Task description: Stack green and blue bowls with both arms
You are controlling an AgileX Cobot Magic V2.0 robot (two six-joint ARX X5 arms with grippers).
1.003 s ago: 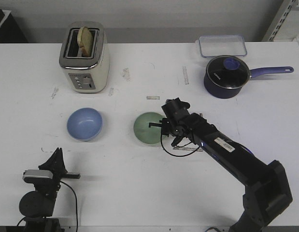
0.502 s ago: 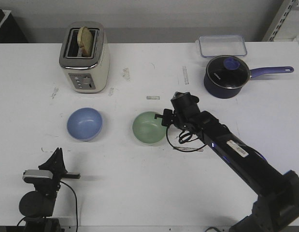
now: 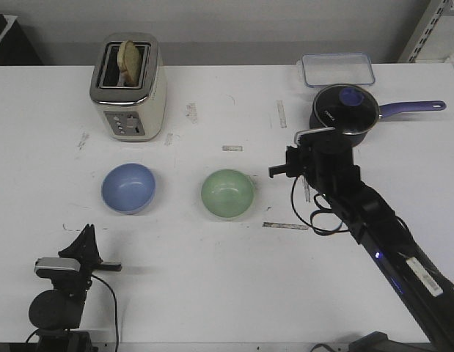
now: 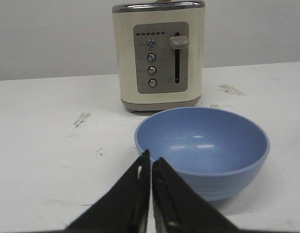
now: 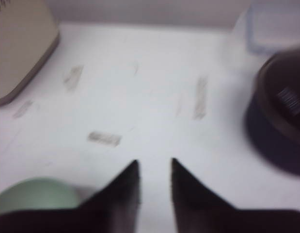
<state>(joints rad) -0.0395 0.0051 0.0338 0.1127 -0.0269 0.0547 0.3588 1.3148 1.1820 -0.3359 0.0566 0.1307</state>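
left tool [image 4: 150,167]: parked low at the near edge of the table [image 3: 212,293], tips pressed together, nothing in them. In my left wrist view the blue bowl sits right in front of the tips, close but not touching.

right tool [image 5: 154,170]: tips a little apart with only a narrow gap, holding nothing. In the front view it hangs up off the table between the green bowl and the saucepan, so it's clear of the bowl. My right wrist view is blurry, so take the fine detail with a grain of salt.

blue bowl [image 3: 128,188]: upright, empty, on the table on my left side, just this side of the toaster.

green bowl [image 3: 227,193]: upright, empty, mid-table, well apart from the blue one. It only shows as a pale green corner in the right wrist view [image 5: 36,194].

toaster [image 3: 127,86]: far left, a slice of bread sticking out of the slot. Not my problem.

saucepan [image 3: 344,115]: far right, lid on, with a clear lidded container [image 3: 337,70] behind it.

progress: honestly, basically nothing done. Both bowls sit separately and neither is gripped.

what's left: I'd say pretty much everything: grab one bowl, carry it over, drop it into the other. The left tool looks best placed to start with the blue one, once it opens up.
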